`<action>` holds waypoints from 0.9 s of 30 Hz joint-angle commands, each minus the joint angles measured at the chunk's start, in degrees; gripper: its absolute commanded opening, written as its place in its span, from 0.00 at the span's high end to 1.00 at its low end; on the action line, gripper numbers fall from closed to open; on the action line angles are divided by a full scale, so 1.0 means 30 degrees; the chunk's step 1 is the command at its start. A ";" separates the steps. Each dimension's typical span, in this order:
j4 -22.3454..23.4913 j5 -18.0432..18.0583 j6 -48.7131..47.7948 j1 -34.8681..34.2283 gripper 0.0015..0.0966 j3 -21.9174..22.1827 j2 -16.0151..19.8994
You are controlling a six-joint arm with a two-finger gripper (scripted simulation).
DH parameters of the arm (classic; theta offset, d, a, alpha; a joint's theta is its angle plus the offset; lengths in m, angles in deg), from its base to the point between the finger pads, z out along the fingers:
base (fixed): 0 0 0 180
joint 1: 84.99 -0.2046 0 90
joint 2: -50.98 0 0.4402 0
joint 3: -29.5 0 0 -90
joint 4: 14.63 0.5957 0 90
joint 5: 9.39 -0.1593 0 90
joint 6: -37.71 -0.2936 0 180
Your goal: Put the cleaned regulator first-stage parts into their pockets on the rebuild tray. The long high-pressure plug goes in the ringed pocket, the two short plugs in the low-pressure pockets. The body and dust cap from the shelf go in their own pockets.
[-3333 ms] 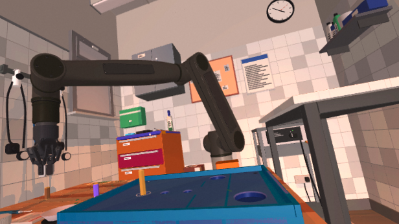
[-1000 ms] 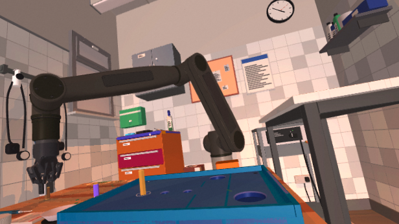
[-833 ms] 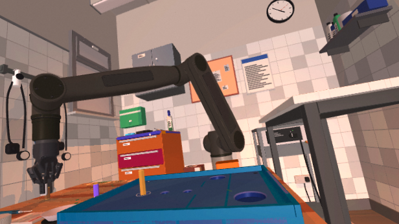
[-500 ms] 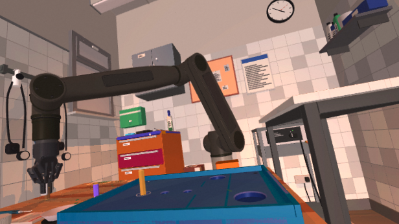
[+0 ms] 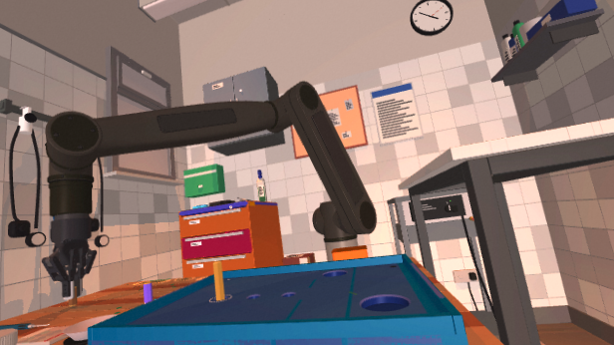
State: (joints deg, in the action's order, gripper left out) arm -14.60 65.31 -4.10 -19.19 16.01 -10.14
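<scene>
A short plug (image 5: 74, 294) is mostly hidden between my fingers; only its brownish lower end shows, standing on the bench at far left. My gripper (image 5: 71, 291) is closed around that plug, pointing straight down. A second short plug (image 5: 147, 293), purple, stands upright on the bench just left of the blue rebuild tray (image 5: 309, 299). The long orange plug (image 5: 218, 281) stands upright in the ringed pocket at the tray's left end. Two small pockets (image 5: 270, 295) beside it and two larger round pockets (image 5: 384, 302) hold nothing. The body and dust cap are out of sight.
The tray's raised blue rim (image 5: 274, 326) runs along the near side. A grey table (image 5: 503, 164) stands to the right, a wall shelf (image 5: 543, 45) with bottles above it. An orange drawer cabinet (image 5: 227, 237) sits behind the tray beside the arm's base (image 5: 341, 234).
</scene>
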 commanded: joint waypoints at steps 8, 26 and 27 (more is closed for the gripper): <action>-0.0031 0.0550 0.0000 0.0000 0.93 -0.0399 -0.0255; -0.0030 0.3006 0.0000 0.0000 0.93 -0.2208 -0.0896; -0.0029 0.3142 0.0000 0.0000 0.93 -0.2320 -0.0916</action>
State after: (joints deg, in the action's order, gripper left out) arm -14.64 74.79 -4.10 -19.19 9.10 -12.84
